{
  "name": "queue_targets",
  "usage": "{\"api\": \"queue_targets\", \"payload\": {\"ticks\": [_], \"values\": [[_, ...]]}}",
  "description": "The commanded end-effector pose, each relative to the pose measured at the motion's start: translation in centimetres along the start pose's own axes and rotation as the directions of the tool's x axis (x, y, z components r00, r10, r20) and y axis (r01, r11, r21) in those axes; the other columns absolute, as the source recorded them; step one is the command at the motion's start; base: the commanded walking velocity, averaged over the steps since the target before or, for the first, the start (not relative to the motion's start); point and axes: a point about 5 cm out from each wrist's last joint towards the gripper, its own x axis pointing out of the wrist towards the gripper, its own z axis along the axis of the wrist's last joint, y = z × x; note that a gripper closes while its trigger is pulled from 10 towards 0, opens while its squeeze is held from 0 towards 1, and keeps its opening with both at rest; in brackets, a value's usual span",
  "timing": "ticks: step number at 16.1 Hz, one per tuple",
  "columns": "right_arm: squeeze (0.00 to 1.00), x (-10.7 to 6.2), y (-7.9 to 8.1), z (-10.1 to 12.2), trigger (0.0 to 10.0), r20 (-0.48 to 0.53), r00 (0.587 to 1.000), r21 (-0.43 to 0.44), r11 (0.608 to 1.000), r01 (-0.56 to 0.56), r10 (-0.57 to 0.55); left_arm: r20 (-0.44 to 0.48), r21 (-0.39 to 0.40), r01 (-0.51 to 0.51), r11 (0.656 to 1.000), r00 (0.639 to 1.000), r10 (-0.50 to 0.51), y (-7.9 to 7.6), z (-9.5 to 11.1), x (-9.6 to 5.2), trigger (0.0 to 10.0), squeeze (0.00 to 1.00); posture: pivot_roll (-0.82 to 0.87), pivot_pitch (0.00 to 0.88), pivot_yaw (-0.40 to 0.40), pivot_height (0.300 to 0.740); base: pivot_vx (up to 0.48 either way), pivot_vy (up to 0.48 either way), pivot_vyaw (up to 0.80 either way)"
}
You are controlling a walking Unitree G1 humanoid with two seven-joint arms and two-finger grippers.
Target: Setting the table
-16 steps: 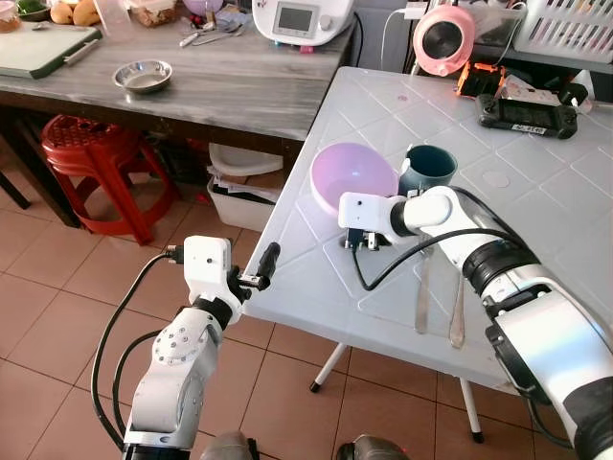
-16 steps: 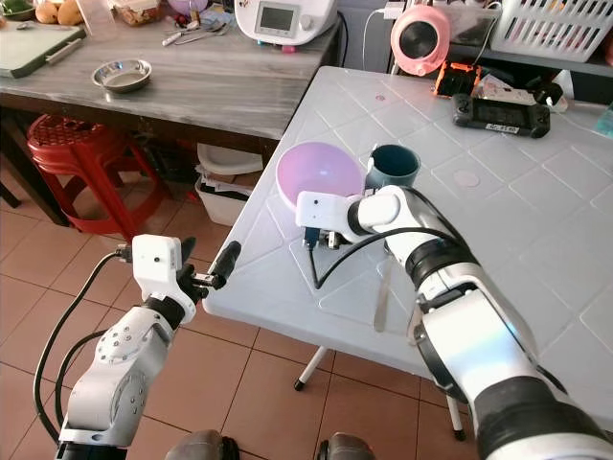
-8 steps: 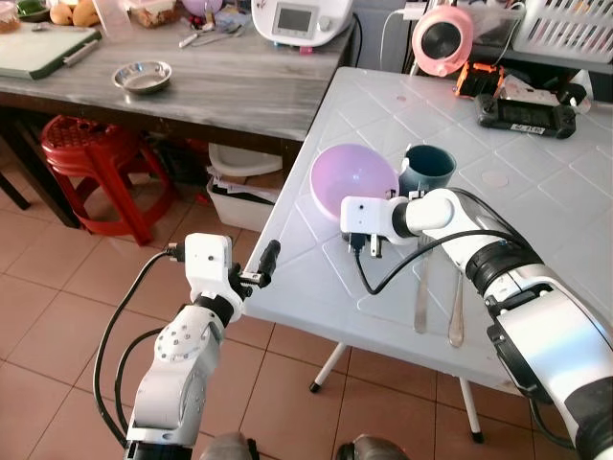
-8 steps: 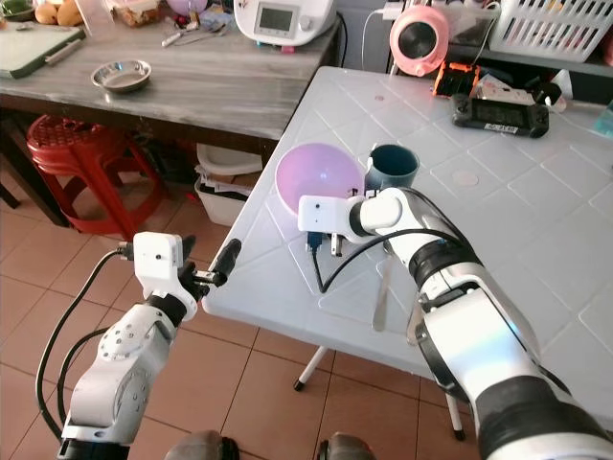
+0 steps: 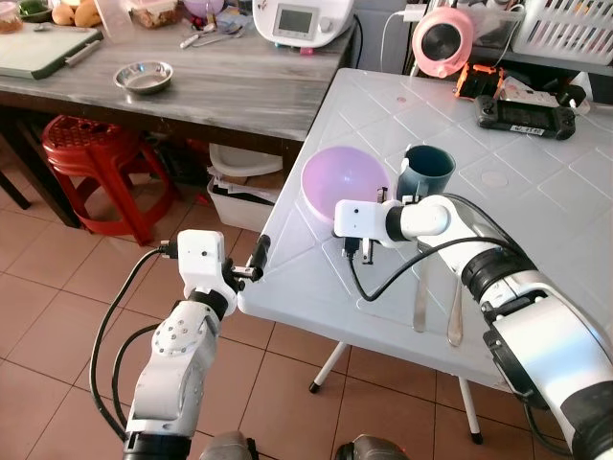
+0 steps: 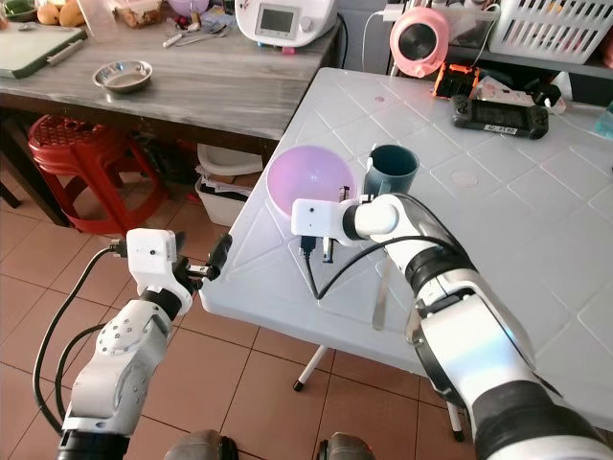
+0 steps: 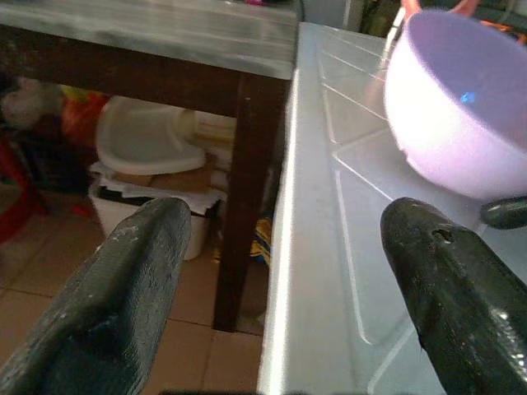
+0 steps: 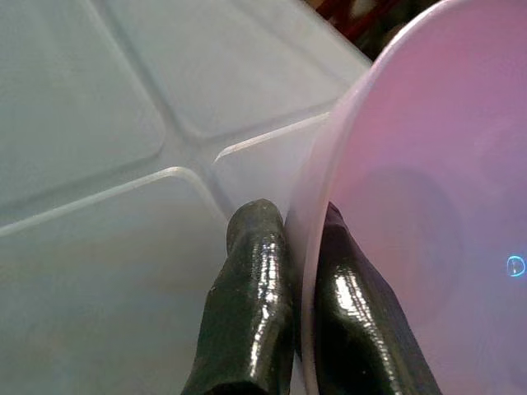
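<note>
The purple bowl [image 5: 345,182] sits tilted near the left edge of the white table [image 5: 536,182], its rim clamped between the two black fingers [image 8: 247,313] of my right gripper [image 5: 369,244], one finger inside the wall and one outside. Over the last second the bowl has moved a little to the left, toward the table's edge, and away from the teal cup [image 5: 427,169], which stands just to its right; the right arm has swung that way with it. I read this as the bowl being lifted by its rim rather than dragged, and the shift leaves a little more room between bowl and cup. To the right and nearer, two pieces of cutlery [image 5: 438,302] lie side by side on the table, well clear of the bowl. My left gripper [image 7: 288,271] hovers at the table's near-left corner with its fingers spread wide apart and nothing between them; it too has drifted slightly left. Farther out, a grey counter [image 5: 239,86] holds a small steel dish [image 5: 143,75], with a red stool [image 5: 91,153] beneath it, and a game controller [image 5: 529,113] lies at the table's far side. The bowl now sits close to the edge, so I judge any further leftward pull risky.
</note>
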Motion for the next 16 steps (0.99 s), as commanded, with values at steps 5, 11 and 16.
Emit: {"api": "queue_targets", "payload": {"ticks": [5, 11, 16], "values": [[0.00, 0.3, -0.9, 6.4, 10.0, 0.394, 0.861, 0.074, 0.944, 0.321, -0.323, 0.041, 0.008, -0.073, 0.997, 0.997, 0.073, 1.6, 0.6, 0.8, 10.0, 0.00, 0.00, 0.000, -0.016, 0.740, 0.000, 0.170, 0.00], [0.00, -0.1, 1.8, 8.6, 10.0, 0.482, 0.737, 0.193, 0.878, 0.439, -0.475, 0.120, 0.037, -0.133, 0.990, 0.985, 0.127, 2.9, 1.6, 1.6, 10.0, 0.00, 0.00, 0.000, -0.006, 0.740, 0.000, 0.479, 0.00], [0.00, -1.8, 2.0, 6.7, 10.0, 0.398, 0.704, 0.270, 0.808, 0.523, -0.589, 0.144, 0.074, -0.170, 0.983, 0.977, 0.159, 3.2, 1.7, 1.3, 10.0, 0.00, 0.01, 0.000, -0.005, 0.740, 0.000, 0.475, 0.00]]}}
